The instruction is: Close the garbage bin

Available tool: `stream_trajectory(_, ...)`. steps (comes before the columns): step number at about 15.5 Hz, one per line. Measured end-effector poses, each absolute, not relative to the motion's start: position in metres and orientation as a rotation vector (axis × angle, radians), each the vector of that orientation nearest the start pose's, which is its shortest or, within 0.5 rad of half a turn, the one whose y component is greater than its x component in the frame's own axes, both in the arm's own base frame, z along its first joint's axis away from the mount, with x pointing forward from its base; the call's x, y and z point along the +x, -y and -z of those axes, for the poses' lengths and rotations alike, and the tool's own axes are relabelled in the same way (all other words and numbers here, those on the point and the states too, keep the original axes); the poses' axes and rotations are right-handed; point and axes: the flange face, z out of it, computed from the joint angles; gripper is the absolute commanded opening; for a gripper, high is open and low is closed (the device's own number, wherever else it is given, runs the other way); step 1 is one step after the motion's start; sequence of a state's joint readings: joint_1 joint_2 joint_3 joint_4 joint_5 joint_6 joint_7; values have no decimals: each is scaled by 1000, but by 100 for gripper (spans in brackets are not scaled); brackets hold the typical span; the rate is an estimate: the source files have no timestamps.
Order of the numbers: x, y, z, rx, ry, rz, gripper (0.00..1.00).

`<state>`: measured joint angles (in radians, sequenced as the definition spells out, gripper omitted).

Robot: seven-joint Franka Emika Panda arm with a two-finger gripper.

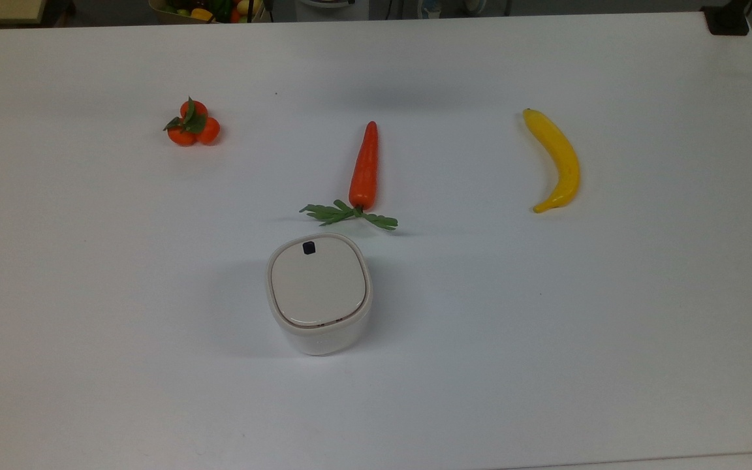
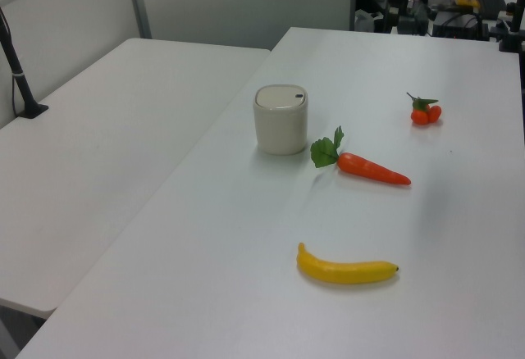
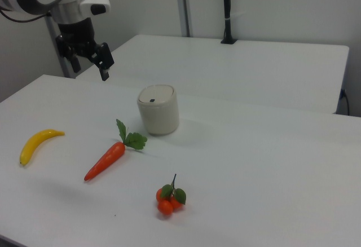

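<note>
Right view has the gripper [image 3: 89, 66] up high at the far left, well apart from everything, its fingers [image 3: 105, 61] spread wide and holding nothing. The garbage bin [image 1: 318, 292] sits mid-desk [image 1: 611, 326], just near of the carrot [image 1: 363, 166] leaves, beige lid [image 1: 318, 281] lying flat with the black latch [image 1: 309, 247] on its far edge. Lid looks down already, so the danger is an unneeded push: an off-centre press could tip the light tub or slide it into the carrot.

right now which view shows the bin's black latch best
The top view: it looks straight down on the garbage bin, so the black latch stands out on the lid. In the left view and the right view it is a small dark speck.
</note>
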<state>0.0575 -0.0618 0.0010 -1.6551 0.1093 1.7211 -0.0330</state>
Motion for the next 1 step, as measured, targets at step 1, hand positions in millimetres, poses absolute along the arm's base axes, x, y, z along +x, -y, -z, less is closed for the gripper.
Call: stream_trajectory(1, 548, -42, -632, -3023, 126, 188, 100)
